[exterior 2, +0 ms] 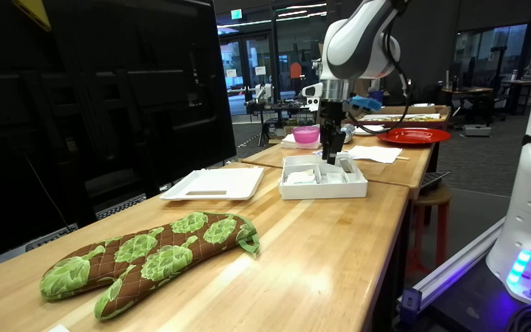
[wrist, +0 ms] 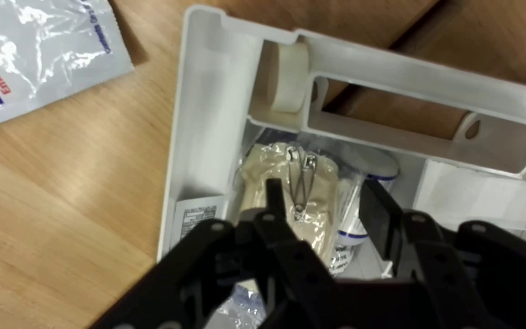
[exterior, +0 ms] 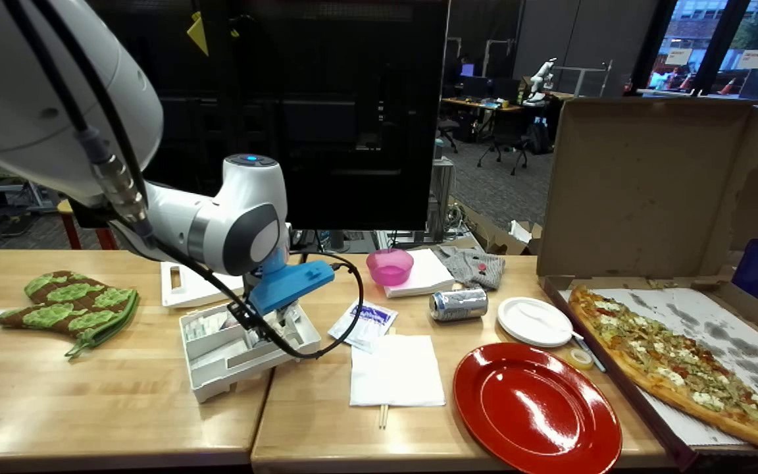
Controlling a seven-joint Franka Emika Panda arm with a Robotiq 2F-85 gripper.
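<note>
**Spread apart, pointing down over a white first-aid case (wrist: 201,105)**

Seen from the wrist, with a middling gap between the fingers of the black Robotiq gripper (wrist: 323,192). Looking through that gap onto a clear-wrapped tan bandage (wrist: 315,224) inside the case, topped with safety pins (wrist: 300,183), and, at three o'clock of it, onto a blue-banded white tube (wrist: 352,224) partly covered by a finger. Impossible to tell whether touching either one.

Around the bandage, in the wrist view: at twelve o'clock, a white tape roll (wrist: 290,82) on edge in a small compartment; at nine, a printed packet (wrist: 199,211) by the case wall; at three, beyond the tube, a flat white packet (wrist: 477,194). Outside the case, at ten, on the wooden table (wrist: 80,169): a silver packet (wrist: 53,50) printed "Emergency".

Reckoned from the case in an exterior view: at eleven, a white slotted lid (exterior: 195,295); at nine, a brown-and-green oven mitt (exterior: 70,309); at two, a pink bowl (exterior: 390,268); between two and three, a drinks can (exterior: 459,305) on its side; at three, a white napkin (exterior: 395,372) over wooden chopsticks (exterior: 383,416); between three and four, farther out, a red plate (exterior: 537,408); at three, farthest off, pizza (exterior: 675,363) in an open pizza box (exterior: 649,191).
</note>
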